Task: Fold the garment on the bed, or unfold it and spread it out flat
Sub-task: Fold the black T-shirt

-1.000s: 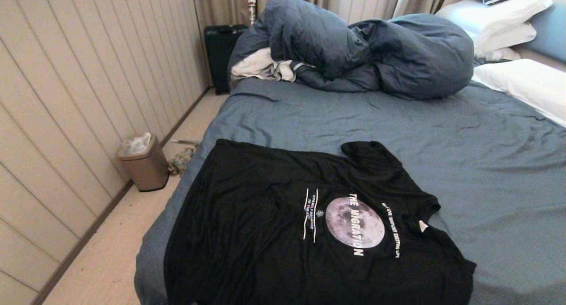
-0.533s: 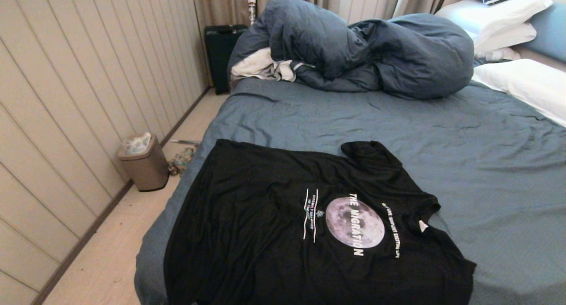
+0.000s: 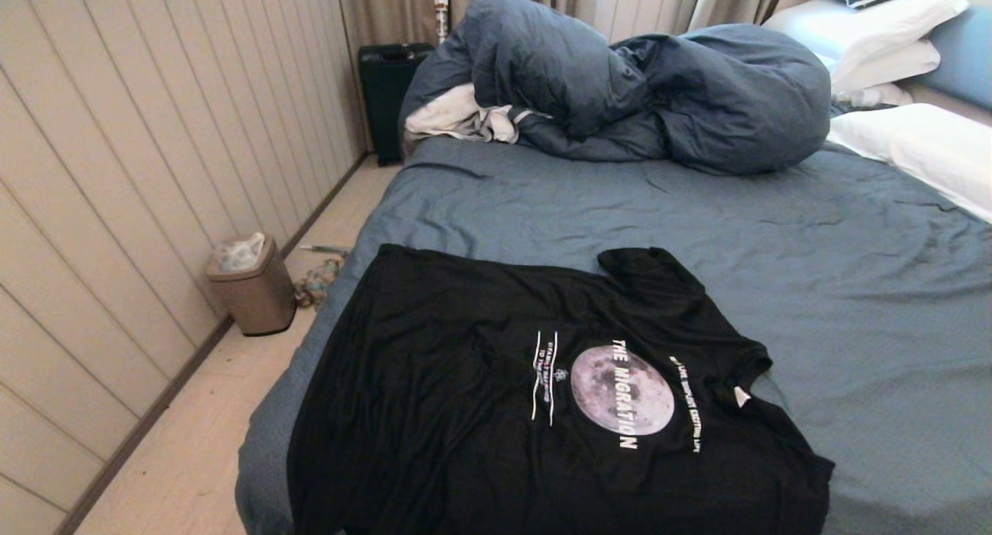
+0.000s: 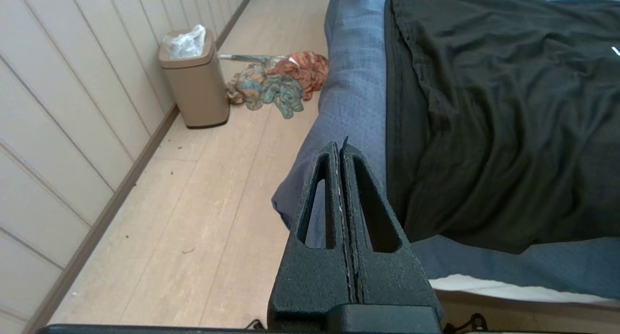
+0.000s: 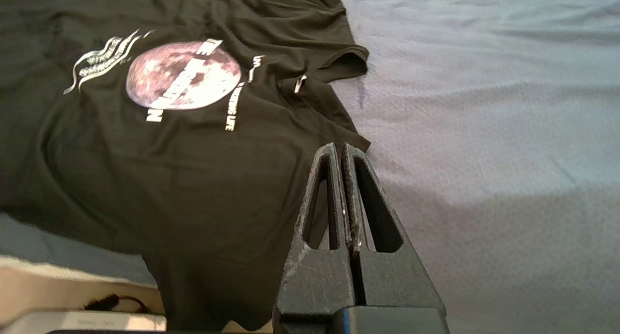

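Observation:
The garment [image 3: 480,395], a black T-shirt with a grey moon print and white lettering, lies spread out face up on the near part of the bed [image 3: 697,225]. Its hem points left, its collar right. Neither arm shows in the head view. In the left wrist view my left gripper [image 4: 339,145] is shut and empty, hovering by the bed's near left corner beside the garment's [image 4: 494,111] hem. In the right wrist view my right gripper [image 5: 339,147] is shut and empty, held above the edge of a sleeve of the garment [image 5: 184,145].
A bulky slate-blue duvet [image 3: 643,93] with a white-grey cloth [image 3: 457,116] is heaped at the bed's far end. White pillows [image 3: 914,139] lie at the right. On the floor to the left stand a tan bin [image 3: 252,287] and a crumpled colourful cloth [image 4: 278,80].

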### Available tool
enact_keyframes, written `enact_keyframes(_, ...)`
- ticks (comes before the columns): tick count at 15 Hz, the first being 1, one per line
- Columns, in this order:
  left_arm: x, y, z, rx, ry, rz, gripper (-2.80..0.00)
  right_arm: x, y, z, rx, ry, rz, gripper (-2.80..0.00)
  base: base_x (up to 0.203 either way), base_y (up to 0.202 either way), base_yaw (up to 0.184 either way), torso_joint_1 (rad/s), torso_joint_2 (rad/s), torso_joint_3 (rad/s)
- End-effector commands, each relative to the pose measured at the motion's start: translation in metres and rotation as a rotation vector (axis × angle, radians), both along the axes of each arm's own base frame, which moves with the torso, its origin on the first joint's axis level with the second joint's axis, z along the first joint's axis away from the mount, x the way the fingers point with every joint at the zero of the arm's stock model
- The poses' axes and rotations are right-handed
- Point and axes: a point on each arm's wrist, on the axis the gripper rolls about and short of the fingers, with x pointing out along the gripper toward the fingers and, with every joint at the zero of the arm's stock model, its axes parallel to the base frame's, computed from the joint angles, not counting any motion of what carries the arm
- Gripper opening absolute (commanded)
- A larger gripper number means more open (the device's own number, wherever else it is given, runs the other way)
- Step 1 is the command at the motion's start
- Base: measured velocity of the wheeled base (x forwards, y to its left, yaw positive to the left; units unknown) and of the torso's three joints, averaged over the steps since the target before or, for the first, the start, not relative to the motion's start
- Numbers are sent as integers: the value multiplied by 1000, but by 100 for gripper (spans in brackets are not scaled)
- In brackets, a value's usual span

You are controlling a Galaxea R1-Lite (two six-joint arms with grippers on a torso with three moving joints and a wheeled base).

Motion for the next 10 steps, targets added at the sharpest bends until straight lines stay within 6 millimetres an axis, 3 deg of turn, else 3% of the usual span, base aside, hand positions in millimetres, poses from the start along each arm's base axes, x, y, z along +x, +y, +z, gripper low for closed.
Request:
enact_keyframes(1, 0, 0, 0, 0, -1, -2, -280, 0, 0, 0, 3, 9, -1, -280, 0, 0, 0, 0, 0, 0)
enact_keyframes(10, 0, 0, 0, -9, 1, 3, -280, 0, 0, 0, 3, 4, 1, -280, 0, 0, 0, 0, 0, 0)
